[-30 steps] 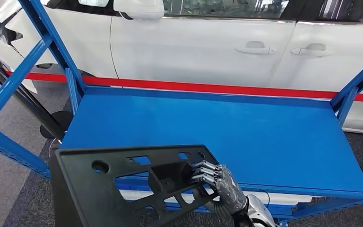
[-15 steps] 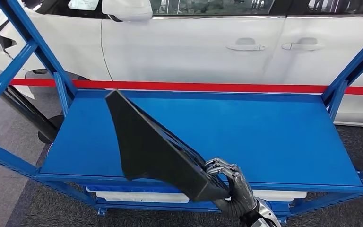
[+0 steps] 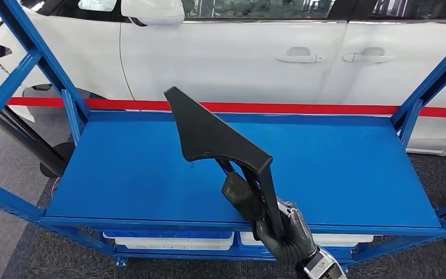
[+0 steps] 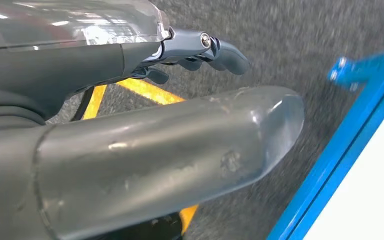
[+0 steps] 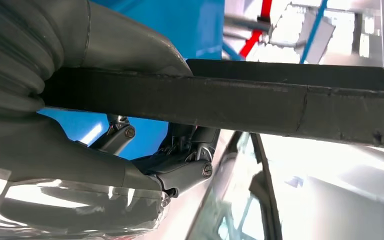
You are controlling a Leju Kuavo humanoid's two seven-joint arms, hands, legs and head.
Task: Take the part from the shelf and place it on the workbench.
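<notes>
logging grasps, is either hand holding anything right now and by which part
The right hand grips the black plastic part by its narrow lower end. The left hand holds nothing.

Part (image 3: 220, 139) above shelf (image 3: 348, 168) centre, held up from 6 o'clock by right hand (image 3: 284, 232); car (image 3: 238, 52) behind shelf, 12 o'clock.

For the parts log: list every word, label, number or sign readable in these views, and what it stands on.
None can be read.
Black part, held by the right hand: no label or number shows.
Blue shelf: bare paint, no marking.
White car: no badge or plate in view.
Red stripe: plain, no lettering.
</notes>
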